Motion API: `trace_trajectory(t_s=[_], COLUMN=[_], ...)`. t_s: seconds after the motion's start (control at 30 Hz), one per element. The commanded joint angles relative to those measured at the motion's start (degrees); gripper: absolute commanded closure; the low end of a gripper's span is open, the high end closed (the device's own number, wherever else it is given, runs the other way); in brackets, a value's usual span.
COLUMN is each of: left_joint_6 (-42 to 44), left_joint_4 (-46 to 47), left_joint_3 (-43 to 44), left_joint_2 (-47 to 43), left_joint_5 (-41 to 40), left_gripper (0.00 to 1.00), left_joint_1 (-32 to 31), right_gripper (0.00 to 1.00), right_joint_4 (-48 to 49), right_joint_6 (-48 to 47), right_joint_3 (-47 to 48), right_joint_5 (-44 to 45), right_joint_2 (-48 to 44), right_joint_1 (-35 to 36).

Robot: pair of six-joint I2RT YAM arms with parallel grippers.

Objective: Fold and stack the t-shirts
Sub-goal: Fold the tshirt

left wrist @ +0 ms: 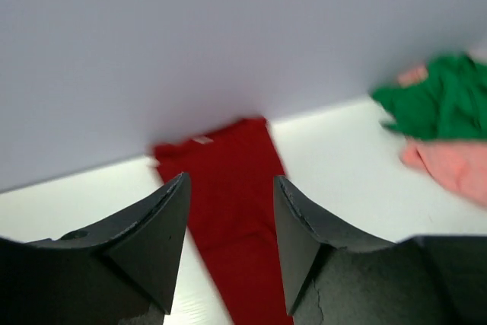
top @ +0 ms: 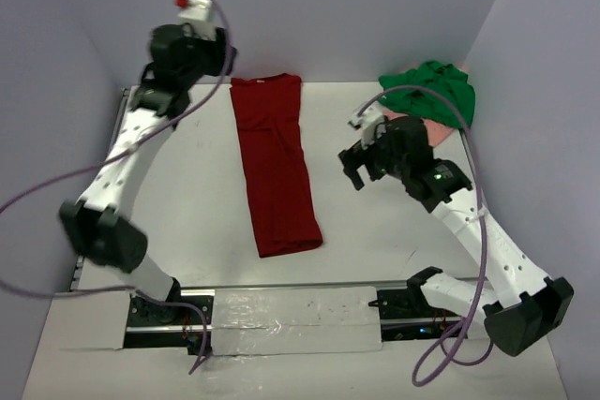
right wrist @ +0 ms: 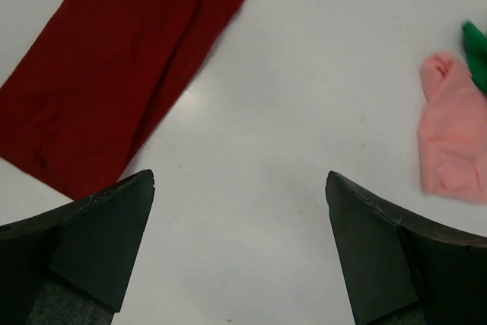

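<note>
The dark red t-shirt (top: pixel 275 166) lies flat on the white table (top: pixel 197 194), folded lengthwise into a long narrow strip running from the back wall toward the front. My left gripper (top: pixel 223 55) hovers above the strip's far end, at the collar. Its jaws stand apart with nothing between them, and the red cloth (left wrist: pixel 232 157) shows below the left gripper (left wrist: pixel 228 176). My right gripper (top: pixel 361 168) is wide open over bare table to the right of the strip (right wrist: pixel 114 74); the right gripper (right wrist: pixel 240 175) holds nothing. A bright green t-shirt (top: pixel 431 89) lies crumpled on a pale pink one (top: pixel 441 130) at the back right.
Lavender walls close in the table at the back and both sides. A metal rail with both arm bases (top: pixel 281 302) runs along the near edge. The green (left wrist: pixel 441 104) and pink (left wrist: pixel 453 165) heap sits close behind the right arm's wrist.
</note>
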Motion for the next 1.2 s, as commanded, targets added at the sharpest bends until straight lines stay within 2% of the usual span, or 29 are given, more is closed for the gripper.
trace_trajectory(t_s=[0.0,0.13,0.17,0.3,0.37,0.5,0.67,0.9,1.17], left_joint_6=[0.74,0.47,1.42,4.59,4.86,4.86,4.86,3.36,3.72], left_joint_4=[-2.37,-7.13,-7.65,-9.06,-8.89,-9.41,-7.84,-5.55,-5.73], left_joint_3=[-7.33,-14.98,-18.48,-27.89,-30.45,-35.37,-38.46,-40.83,-42.15], left_joint_2=[-9.73,-17.74,-20.80,-27.93,-31.45,-34.36,-35.68,-35.33,-36.30], left_joint_5=[-5.04,-1.44,-0.21,2.70,4.01,8.67,12.80,14.56,15.00], left_gripper=[0.44,0.43,0.43,0.43,0.42,0.42,0.42,0.42,0.42], left_joint_1=[6.38,13.78,15.01,20.81,23.97,28.99,32.69,33.84,35.15], right_gripper=[0.00,0.00,0.00,0.00,0.00,0.00,0.00,0.00,0.00], right_joint_4=[9.12,11.23,11.67,18.32,22.02,24.76,25.30,25.12,19.07], right_joint_6=[-6.80,-8.74,-9.44,-13.05,-15.86,-17.79,-18.41,-18.06,-15.34], right_joint_3=[-1.65,-3.59,-4.46,-8.42,-11.58,-14.74,-14.67,-12.82,-7.91], right_joint_5=[7.83,11.71,13.02,25.91,29.54,34.91,35.27,35.01,31.15], right_joint_2=[1.72,9.27,10.42,15.43,17.19,22.81,26.42,29.94,32.93], right_joint_1=[8.81,17.08,21.01,31.40,36.40,41.78,46.27,50.49,55.32])
